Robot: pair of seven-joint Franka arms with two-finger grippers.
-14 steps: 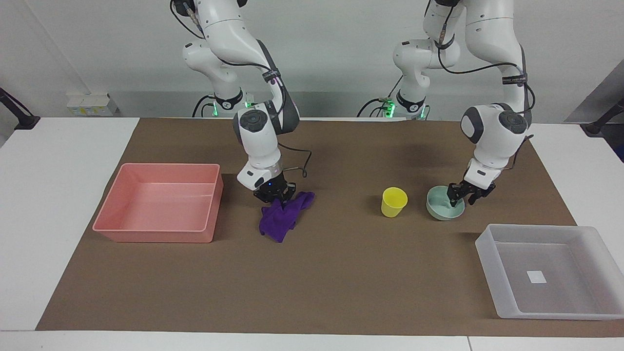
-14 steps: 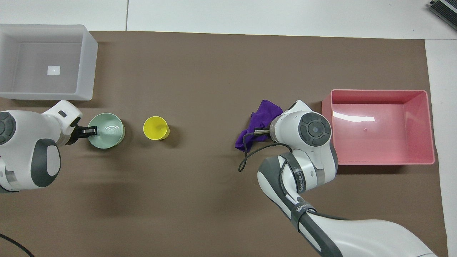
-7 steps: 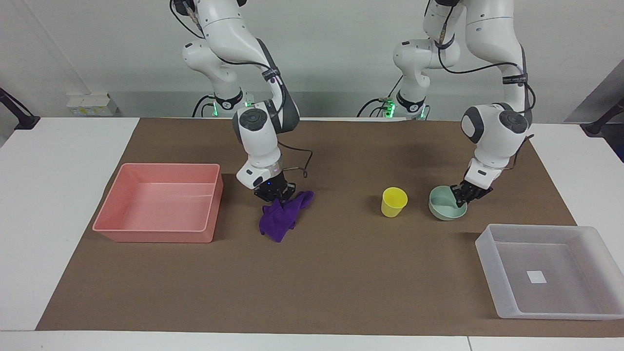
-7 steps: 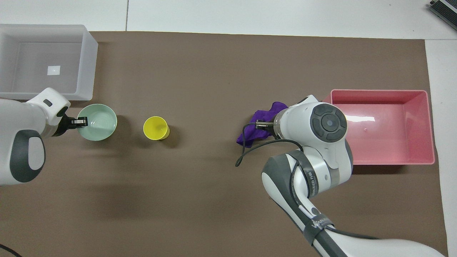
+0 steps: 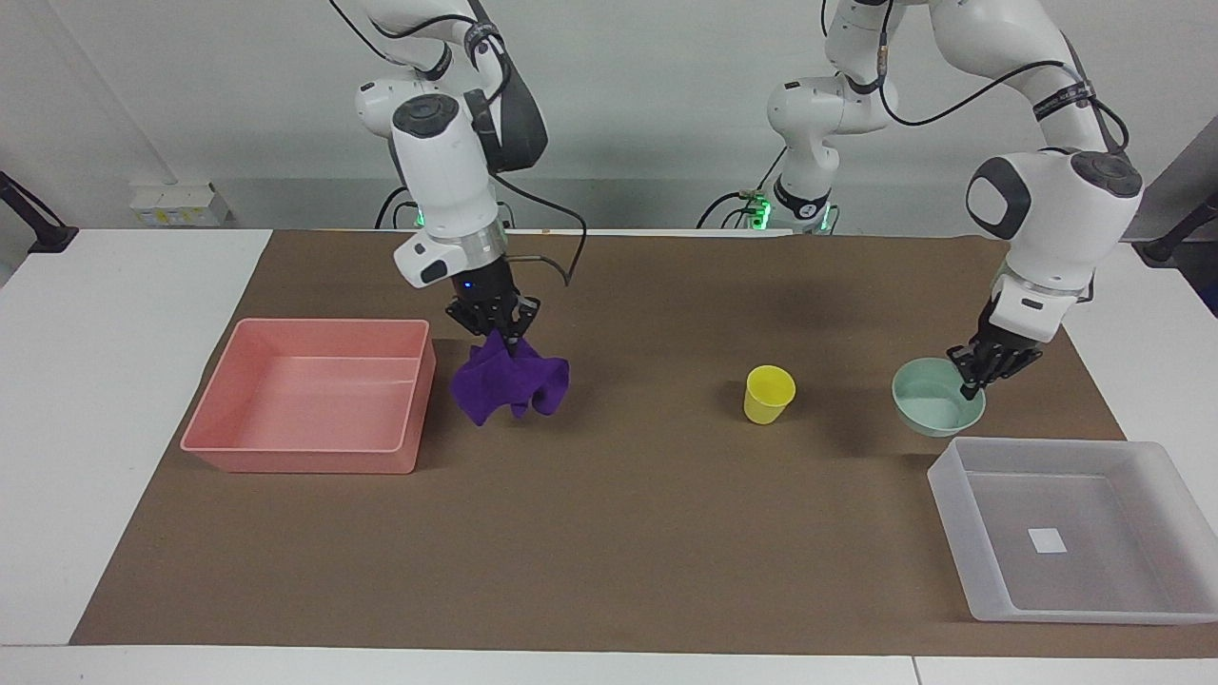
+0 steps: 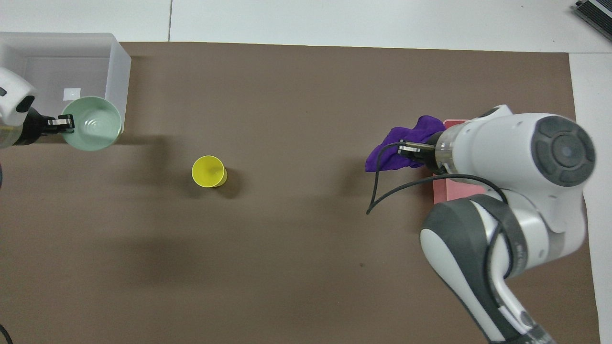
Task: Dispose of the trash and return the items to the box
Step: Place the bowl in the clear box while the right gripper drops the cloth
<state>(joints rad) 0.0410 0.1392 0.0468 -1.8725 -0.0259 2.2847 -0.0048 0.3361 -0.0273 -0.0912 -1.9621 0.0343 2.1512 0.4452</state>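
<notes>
My right gripper (image 5: 501, 335) is shut on the deep-purple rag (image 5: 509, 385) and holds it hanging in the air over the mat, just beside the pink bin. The rag also shows in the overhead view (image 6: 406, 143), at the right gripper (image 6: 412, 149). My left gripper (image 5: 971, 379) is shut on the rim of the mint-green bowl (image 5: 928, 404) and holds it lifted over the mat, close to the translucent box (image 5: 947, 518). In the overhead view the bowl (image 6: 91, 125), held by the left gripper (image 6: 64, 123), overlaps the box's corner (image 6: 117, 62). The yellow cup (image 5: 769, 393) stands upright on the mat, also seen in the overhead view (image 6: 208, 171).
The pink bin (image 5: 304, 459) stands toward the right arm's end of the table; in the overhead view (image 6: 452, 191) my right arm covers most of it. A brown mat (image 5: 666, 533) covers the table's middle. The box holds only a white sticker (image 5: 1048, 540).
The right gripper has lifted the rag off the mat and carried it toward the pink bin. The left gripper has lifted the bowl and carried it toward the translucent box.
</notes>
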